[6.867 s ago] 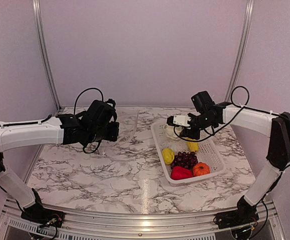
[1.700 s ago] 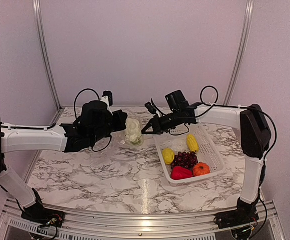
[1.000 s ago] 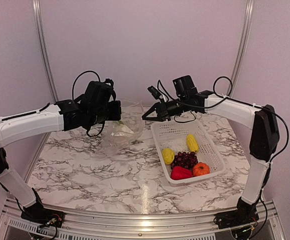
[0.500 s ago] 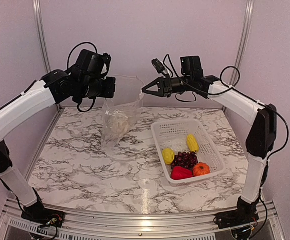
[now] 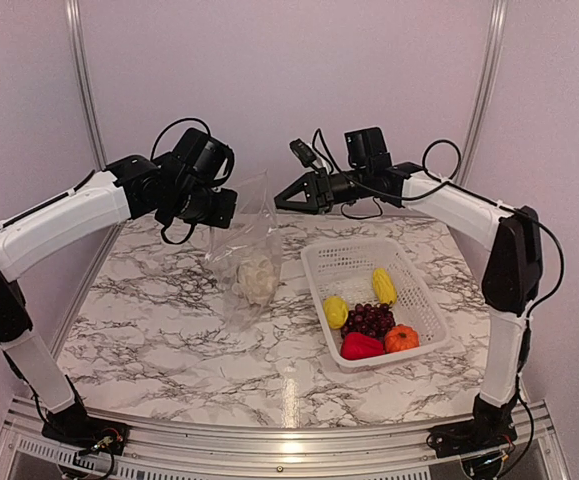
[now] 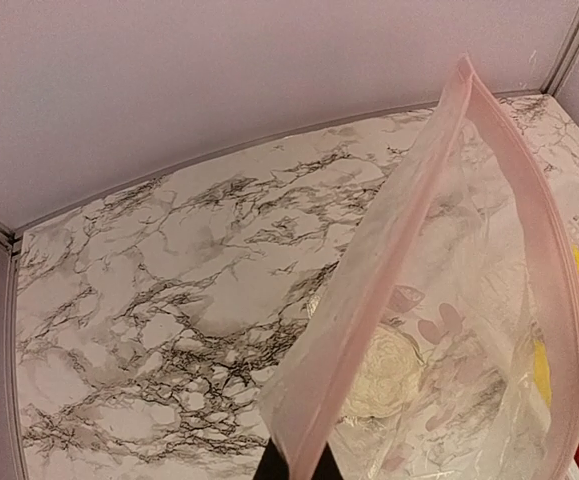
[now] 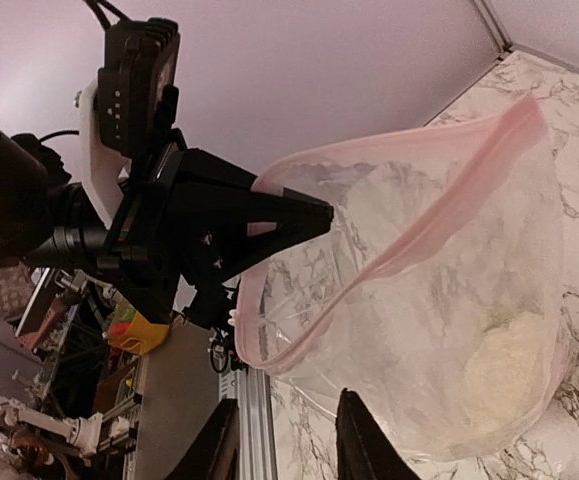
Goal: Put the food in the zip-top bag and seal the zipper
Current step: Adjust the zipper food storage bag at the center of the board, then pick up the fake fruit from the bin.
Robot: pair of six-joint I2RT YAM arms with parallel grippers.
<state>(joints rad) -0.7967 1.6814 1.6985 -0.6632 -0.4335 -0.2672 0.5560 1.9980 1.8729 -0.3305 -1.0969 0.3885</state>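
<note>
Left gripper (image 6: 294, 466): pinched closed on the zipper strip (image 6: 389, 220).
Right gripper (image 7: 287, 400): fingers slightly apart, holding nothing.
Zip-top bag (image 5: 251, 235): hangs from that grip, mouth open.
Cauliflower (image 5: 257, 278): inside the bag bottom.
Basket (image 5: 416, 295): holds 5 other food pieces (image 5: 369, 320).

No text, label, brand, number or sign can be read in any of the views.
</note>
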